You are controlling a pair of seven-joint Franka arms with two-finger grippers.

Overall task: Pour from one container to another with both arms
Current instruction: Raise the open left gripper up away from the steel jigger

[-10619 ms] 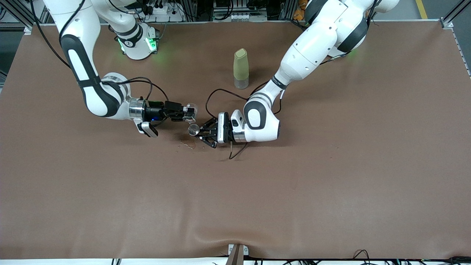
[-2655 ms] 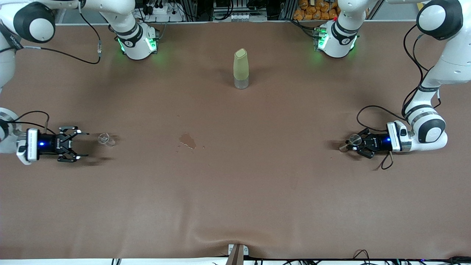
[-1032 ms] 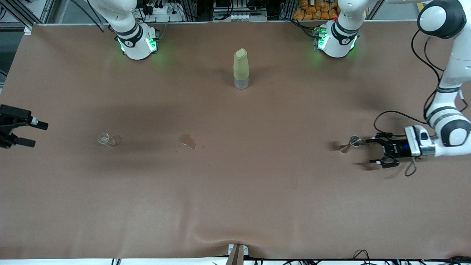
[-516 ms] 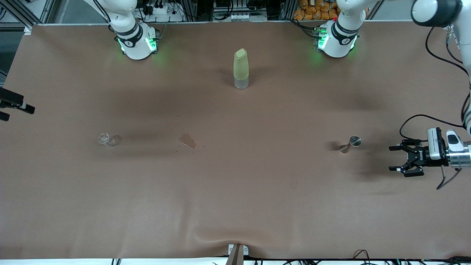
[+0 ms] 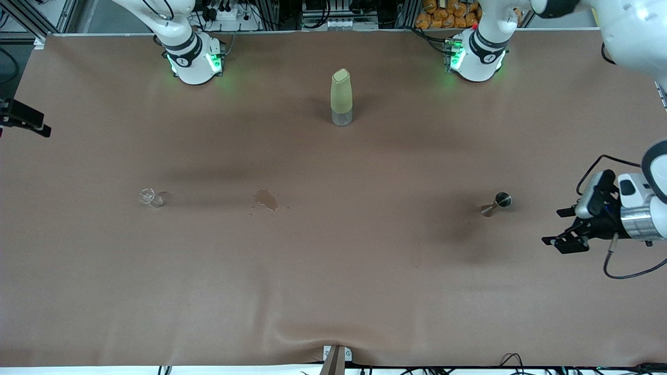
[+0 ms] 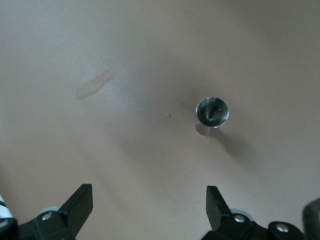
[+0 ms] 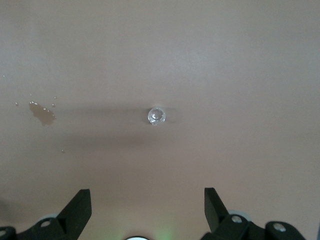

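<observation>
A small metal measuring cup (image 5: 497, 203) stands upright toward the left arm's end of the table; the left wrist view looks down into the cup (image 6: 212, 112). My left gripper (image 5: 558, 227) hangs open and empty over the table, apart from that cup, its jaws (image 6: 149, 200) spread wide. A small clear glass (image 5: 150, 198) stands toward the right arm's end, seen from above as a clear ring (image 7: 156, 116). My right gripper (image 5: 23, 121) is open and empty (image 7: 147, 200), raised at the table's edge and partly out of the front view.
A tall olive-green bottle (image 5: 341, 99) with a clear base stands mid-table near the arm bases. A small wet spill (image 5: 267, 199) marks the brown cloth between the two cups, also a stain (image 7: 42, 112) in the right wrist view.
Both open grippers have drawn back from their cups toward the table's ends and risen. The left wrist has tilted. The cups have moved from mid-table toward the table's ends; bottle and spill have not moved.
</observation>
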